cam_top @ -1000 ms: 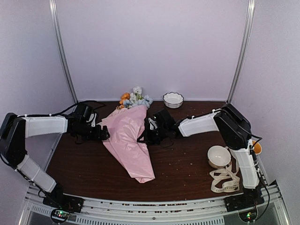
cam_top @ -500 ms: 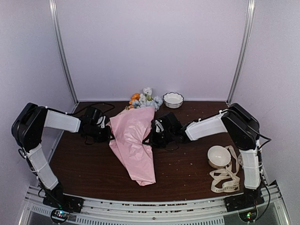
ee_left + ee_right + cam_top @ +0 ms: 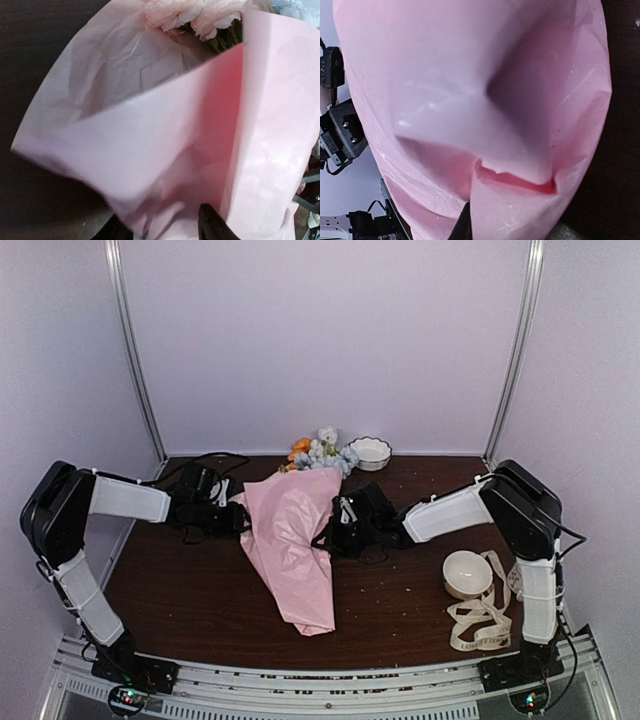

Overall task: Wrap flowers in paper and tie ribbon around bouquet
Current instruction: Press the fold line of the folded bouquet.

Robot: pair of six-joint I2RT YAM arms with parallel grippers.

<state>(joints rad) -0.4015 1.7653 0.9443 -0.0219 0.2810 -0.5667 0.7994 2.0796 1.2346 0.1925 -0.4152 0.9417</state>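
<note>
Your flowers (image 3: 322, 448) lie at the back middle of the surface (image 3: 190, 590), with the blooms poking out of the far end of the paper (image 3: 290, 540). The paper is folded loosely over the stems in a rough cone. The wide end is at the blooms, the narrow end points to the near edge, and it lies flat on the surface.

Your left claw (image 3: 238, 521) is at the paper's left edge, up near the wide end and touching it. In the left wrist view the pink sheet covers most of the frame and two dark fingers show apart at the bottom, so that claw is partly open, but you cannot tell whether it has any paper.

Your right claw (image 3: 322, 537) is pressed to the paper's right edge, across from the left one. It is closed on a pinch of paper. In the right wrist view the folds run into a crease just above the finger (image 3: 463, 226).

The ribbon (image 3: 480, 625) lies in loose loops at the near right, well apart from the paper and not tied on. It is right against the near bowl (image 3: 467, 573). A second bowl (image 3: 369, 451) sits at the back, just right of the blooms.
</note>
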